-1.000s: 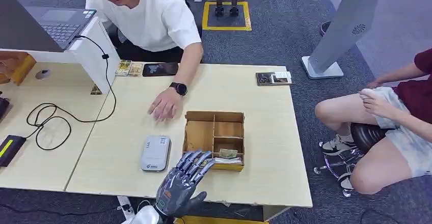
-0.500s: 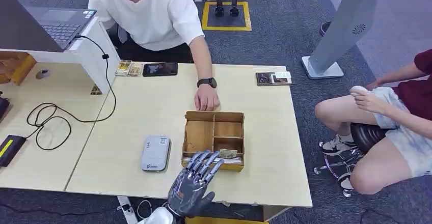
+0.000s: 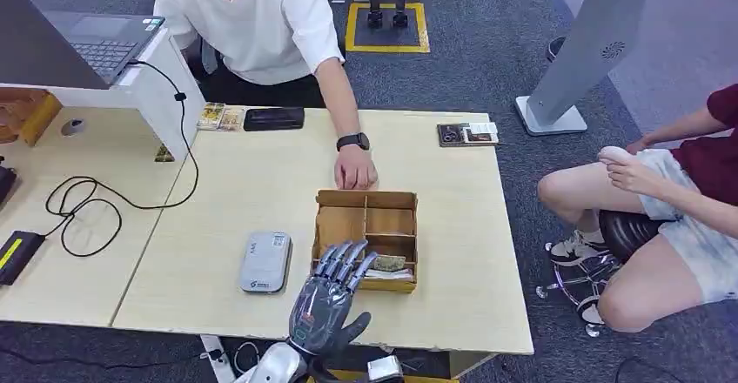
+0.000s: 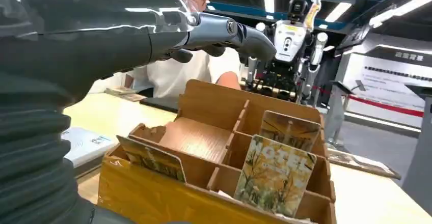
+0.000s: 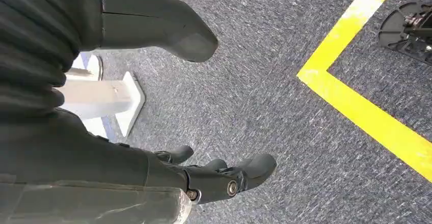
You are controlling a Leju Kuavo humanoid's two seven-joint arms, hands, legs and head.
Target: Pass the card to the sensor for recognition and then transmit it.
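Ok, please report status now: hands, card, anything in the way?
Left hand open, over box's near edge. Right hand empty, hanging over floor. Cards upright in wooden box. Person's hand touching box's far edge.

even overhead light, sharp, faint shadows

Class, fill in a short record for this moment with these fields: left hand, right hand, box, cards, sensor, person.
left hand: left hand open, fingers spread over the near edge of the wooden box, holding nothing
right hand: right hand open, hanging above the grey carpet
box: divided into compartments, on the table
cards: illustrated cards stand upright in the box's compartments
sensor: grey reader lies flat beside the box
person: a person's hand rests at the box's far edge
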